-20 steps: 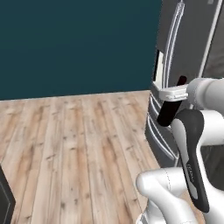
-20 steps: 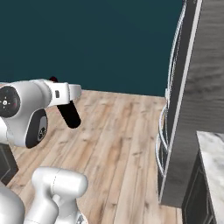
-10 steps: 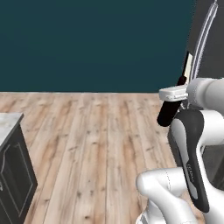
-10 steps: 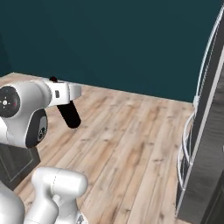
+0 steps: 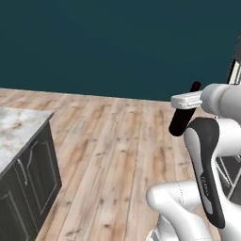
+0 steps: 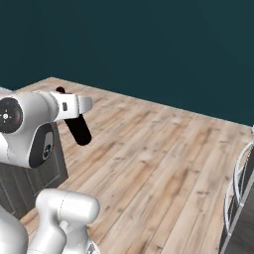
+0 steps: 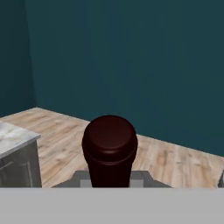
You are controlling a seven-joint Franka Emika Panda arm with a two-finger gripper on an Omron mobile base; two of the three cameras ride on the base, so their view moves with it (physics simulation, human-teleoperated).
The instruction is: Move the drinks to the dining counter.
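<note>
Mid-carry, judging by the layout: slim dark bottle point(image 5: 183, 115) held up in the air off the end of the arm, well above the wooden floor point(image 5: 117, 155), tilted with its narrow neck up and back toward the arm. Seen from the right base camera as the same dark bottle point(image 6: 77, 124) hanging slantwise below the white wrist. In the hand view, round dark end of the bottle point(image 7: 110, 148) sitting square in the middle, just ahead of the gripper point(image 7: 111, 177). Jaws held well apart by the bottle, gripping it between them; fingertips themselves hidden behind it.

A marble-topped table point(image 5: 19, 134) with dark cabinet fronts coming into view at the left; only a corner showing, no sink or faucet visible, so cannot tell yet whether this is the dining counter. Same marble corner point(image 7: 13, 133) at the left of the hand view. No carton anywhere in sight.

For doing this step well:
- Keep the grip firm and the wrist steady while the base drives; a slanted bottle held near one end could swing or slip.
- Confirm the right table before lowering.
- Bring the bottle upright over the top, well inside the near edge and away from the corner.
- Lower until the base rests flat, then release, then lift straight up.
</note>
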